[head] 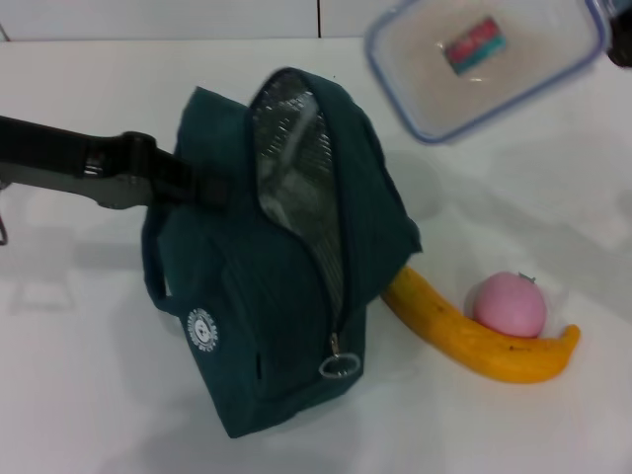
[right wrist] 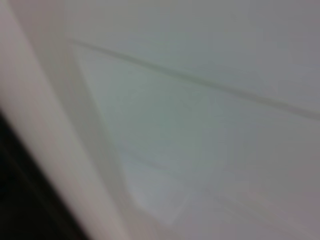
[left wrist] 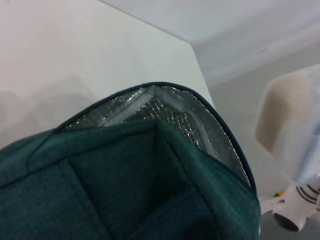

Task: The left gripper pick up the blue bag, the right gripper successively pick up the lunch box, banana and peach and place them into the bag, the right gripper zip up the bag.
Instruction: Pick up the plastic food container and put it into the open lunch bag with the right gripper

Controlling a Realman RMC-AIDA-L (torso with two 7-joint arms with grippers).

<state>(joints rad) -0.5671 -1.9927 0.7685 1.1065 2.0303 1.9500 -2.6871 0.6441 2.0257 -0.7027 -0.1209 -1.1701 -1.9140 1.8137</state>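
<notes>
At the left gripper [head: 212, 188], clenched on its side, the blue bag [head: 286, 296] stands unzipped, foil lining bare. Beyond it the lunch box [head: 484, 61] hangs aloft beside the right gripper [head: 622, 39], grip hidden. Banana [head: 474, 341] touches peach [head: 509, 304].

Bright, even light from overhead falls on the white table [head: 89, 395], washing it nearly featureless. The blue bag [head: 286, 296] throws only a soft grey shadow to its left, and its foil lining glints. The lunch box [head: 484, 61], raised at far right, is blurred (likewise in the left wrist view). The right wrist view is wholly out of focus, dim and grey-green.
</notes>
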